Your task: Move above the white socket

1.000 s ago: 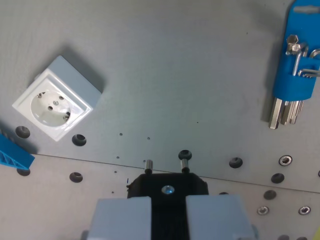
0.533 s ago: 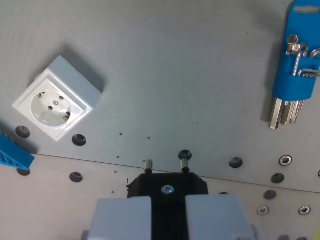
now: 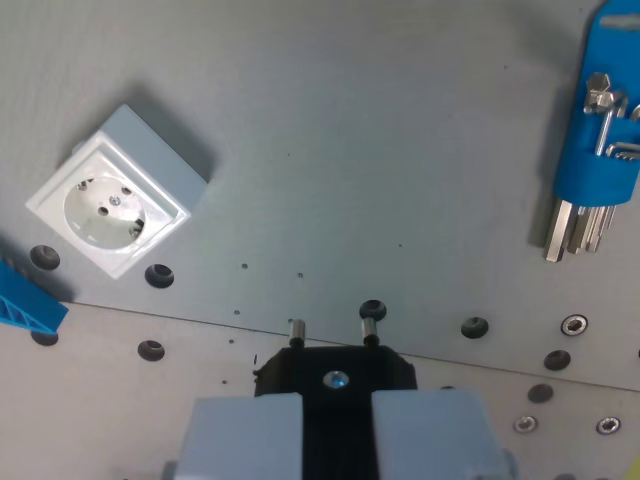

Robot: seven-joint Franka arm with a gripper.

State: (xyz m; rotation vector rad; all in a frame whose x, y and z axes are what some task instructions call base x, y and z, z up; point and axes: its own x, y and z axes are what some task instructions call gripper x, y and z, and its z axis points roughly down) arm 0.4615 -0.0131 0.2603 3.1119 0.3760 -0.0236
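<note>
While the white socket (image 3: 110, 205) lies flat on the grey desk (image 3: 350, 150), up and toward the wrist view's left of our tool (image 3: 334, 330), we see its round face with two pin holes turned upward. Our tool's pads are clamped on a black plug (image 3: 334, 375), its two metal pins pointing forward. A blue hex key set (image 3: 595, 150) lies far toward the wrist view's right, a blue part (image 3: 25, 305) at the left edge.
</note>
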